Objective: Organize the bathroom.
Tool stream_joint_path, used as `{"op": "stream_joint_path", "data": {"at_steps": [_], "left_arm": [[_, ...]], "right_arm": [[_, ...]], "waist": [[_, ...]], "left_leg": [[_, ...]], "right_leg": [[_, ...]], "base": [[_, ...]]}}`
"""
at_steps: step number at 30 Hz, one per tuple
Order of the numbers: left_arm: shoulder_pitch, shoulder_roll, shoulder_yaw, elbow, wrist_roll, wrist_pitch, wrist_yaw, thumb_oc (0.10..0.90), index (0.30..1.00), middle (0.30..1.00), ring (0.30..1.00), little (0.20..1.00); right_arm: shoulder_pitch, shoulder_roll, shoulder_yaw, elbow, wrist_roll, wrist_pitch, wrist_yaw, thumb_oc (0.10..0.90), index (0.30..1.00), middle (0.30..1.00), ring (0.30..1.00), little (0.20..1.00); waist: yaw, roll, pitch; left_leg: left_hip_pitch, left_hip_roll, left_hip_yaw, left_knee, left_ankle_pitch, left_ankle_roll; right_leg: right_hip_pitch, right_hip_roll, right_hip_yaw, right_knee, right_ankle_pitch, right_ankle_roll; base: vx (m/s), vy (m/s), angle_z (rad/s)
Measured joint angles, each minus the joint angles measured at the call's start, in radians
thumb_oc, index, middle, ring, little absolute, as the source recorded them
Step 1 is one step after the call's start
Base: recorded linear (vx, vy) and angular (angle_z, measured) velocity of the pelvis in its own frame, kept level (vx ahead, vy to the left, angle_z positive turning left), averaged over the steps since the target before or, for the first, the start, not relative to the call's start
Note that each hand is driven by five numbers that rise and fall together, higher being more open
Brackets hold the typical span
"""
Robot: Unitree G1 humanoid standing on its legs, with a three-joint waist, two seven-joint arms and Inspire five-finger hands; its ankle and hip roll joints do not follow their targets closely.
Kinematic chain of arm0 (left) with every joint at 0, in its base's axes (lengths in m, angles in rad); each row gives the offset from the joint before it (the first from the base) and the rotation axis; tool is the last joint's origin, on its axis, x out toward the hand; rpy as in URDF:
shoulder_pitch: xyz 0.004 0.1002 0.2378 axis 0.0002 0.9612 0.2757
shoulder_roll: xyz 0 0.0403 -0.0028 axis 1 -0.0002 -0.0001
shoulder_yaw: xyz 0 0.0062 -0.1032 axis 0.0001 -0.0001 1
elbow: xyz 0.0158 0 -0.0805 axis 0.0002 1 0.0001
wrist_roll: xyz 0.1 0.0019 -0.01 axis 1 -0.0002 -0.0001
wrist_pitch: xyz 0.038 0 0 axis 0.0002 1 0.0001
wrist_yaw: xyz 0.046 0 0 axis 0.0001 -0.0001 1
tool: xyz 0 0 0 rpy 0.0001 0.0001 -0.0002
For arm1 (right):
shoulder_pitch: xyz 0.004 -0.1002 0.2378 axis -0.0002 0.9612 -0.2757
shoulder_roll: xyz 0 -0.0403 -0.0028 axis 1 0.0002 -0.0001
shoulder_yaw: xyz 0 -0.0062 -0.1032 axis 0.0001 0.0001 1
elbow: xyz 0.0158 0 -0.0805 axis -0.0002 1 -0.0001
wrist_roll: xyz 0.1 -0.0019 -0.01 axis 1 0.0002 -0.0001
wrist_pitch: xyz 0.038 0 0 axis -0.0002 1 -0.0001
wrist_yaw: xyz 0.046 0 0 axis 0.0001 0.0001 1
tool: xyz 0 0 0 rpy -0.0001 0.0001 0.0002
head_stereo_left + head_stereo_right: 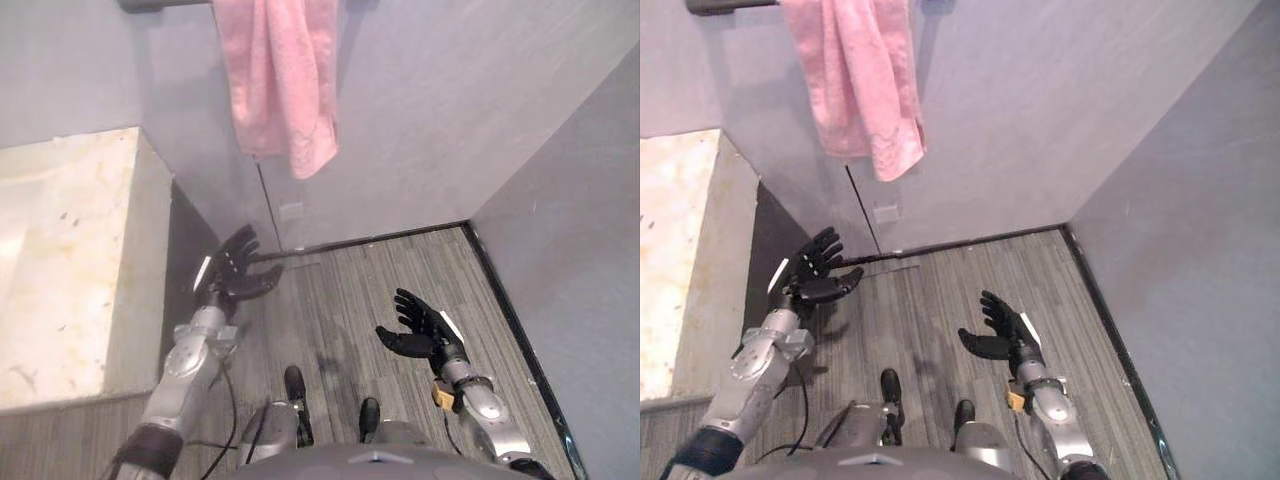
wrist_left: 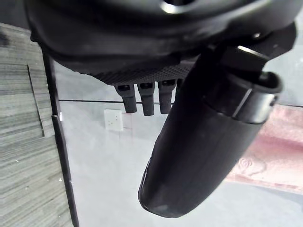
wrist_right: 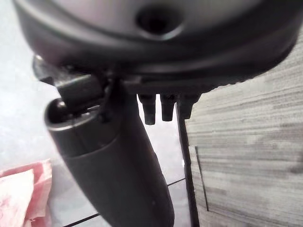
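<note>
Grey walls [image 1: 440, 110] meet in a corner at the far right, and a grey striped floor [image 1: 340, 300] runs up to a dark skirting strip along their foot. At the left stands a pale marble worktop [image 1: 70, 250], its far right corner close to the wall and its dark side panel facing the floor.

A pink towel [image 1: 280, 80] hangs over a dark rail [image 1: 160, 5] high on the far wall, just past the worktop's far right corner. It falls in folds, with its lower right end dangling lowest, well above the floor. A small white socket plate [image 1: 291, 212] sits on the wall below the towel.

The left hand [image 1: 232, 268] is raised beside the worktop's dark side, under the towel and apart from it, fingers spread and straight, holding nothing. The right hand [image 1: 415, 327] hovers over the floor further right, palm turned inward, fingers likewise spread and empty.
</note>
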Motion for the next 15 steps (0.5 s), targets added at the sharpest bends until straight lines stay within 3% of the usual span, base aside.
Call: {"op": "stream_joint_path", "data": {"at_steps": [4, 7, 8, 9, 12, 14, 15], "left_arm": [[0.010, 0.003, -0.007, 0.000, 0.011, 0.011, -0.037, 0.800, 0.900, 0.900, 0.900, 0.900], [0.000, 0.018, -0.029, -0.008, 0.021, 0.022, -0.052, 0.800, 0.900, 0.900, 0.900, 0.900], [-0.002, 0.028, -0.041, -0.007, 0.022, 0.028, -0.055, 0.800, 0.900, 0.900, 0.900, 0.900], [-0.002, 0.030, -0.043, -0.008, 0.021, 0.028, -0.056, 0.800, 0.900, 0.900, 0.900, 0.900], [0.000, 0.039, -0.042, -0.007, 0.017, 0.029, -0.054, 0.800, 0.900, 0.900, 0.900, 0.900], [0.001, 0.041, -0.042, -0.007, 0.017, 0.030, -0.047, 0.800, 0.900, 0.900, 0.900, 0.900], [0.003, 0.041, -0.041, -0.006, 0.017, 0.030, -0.040, 0.800, 0.900, 0.900, 0.900, 0.900]], "right_arm": [[-0.022, 0.001, 0.004, -0.022, 0.001, -0.005, -0.018, 0.800, 0.900, 0.900, 0.900, 0.900], [-0.032, -0.008, -0.007, -0.064, 0.001, -0.026, -0.045, 0.800, 0.900, 0.900, 0.900, 0.900], [-0.043, -0.012, -0.007, -0.078, 0.001, -0.047, -0.054, 0.800, 0.900, 0.900, 0.900, 0.900], [-0.044, -0.013, -0.008, -0.087, 0.001, -0.053, -0.058, 0.800, 0.900, 0.900, 0.900, 0.900], [-0.086, -0.018, -0.002, -0.127, -0.001, -0.068, -0.046, 0.800, 0.900, 0.900, 0.900, 0.900], [-0.093, -0.021, 0.008, -0.152, -0.001, -0.070, -0.038, 0.800, 0.900, 0.900, 0.900, 0.900], [-0.092, -0.022, 0.016, -0.152, -0.001, -0.069, -0.035, 0.800, 0.900, 0.900, 0.900, 0.900]], "waist": [[-0.002, 0.006, 0.001], [-0.008, 0.017, 0.005], [-0.011, 0.017, 0.004], [-0.012, 0.015, 0.003], [-0.004, 0.019, 0.006], [-0.008, 0.018, 0.007], [-0.008, 0.009, 0.007]], "left_leg": [[0.054, 0.027, 0.013, -0.039, -0.007, 0.004], [0.081, 0.064, -0.010, -0.052, -0.010, 0.005], [0.092, 0.072, -0.015, -0.053, -0.012, 0.008], [0.093, 0.072, -0.014, -0.052, -0.016, 0.010], [0.097, 0.072, -0.016, -0.056, -0.026, 0.009], [0.103, 0.068, -0.029, -0.057, -0.042, -0.001], [0.113, 0.061, -0.035, -0.058, -0.047, -0.004]], "right_leg": [[-0.007, 0.020, -0.007, 0.067, 0.009, 0.014], [-0.075, 0.040, -0.004, 0.234, 0.003, 0.023], [-0.118, 0.032, -0.013, 0.324, -0.027, 0.050], [-0.124, 0.023, -0.022, 0.329, -0.031, 0.051], [-0.151, -0.048, -0.116, 0.185, -0.037, 0.052], [-0.179, -0.076, -0.135, 0.027, 0.004, 0.109], [-0.210, -0.092, -0.153, -0.011, 0.057, 0.113]], "base": [[0.19, 0.051, -0.15], [0.10, -0.042, 0.07], [0.13, -0.090, 0.07], [0.15, -0.172, 0.05], [0.15, -0.195, -0.03], [0.25, -0.202, 0.09], [0.23, -0.154, 0.26]]}}
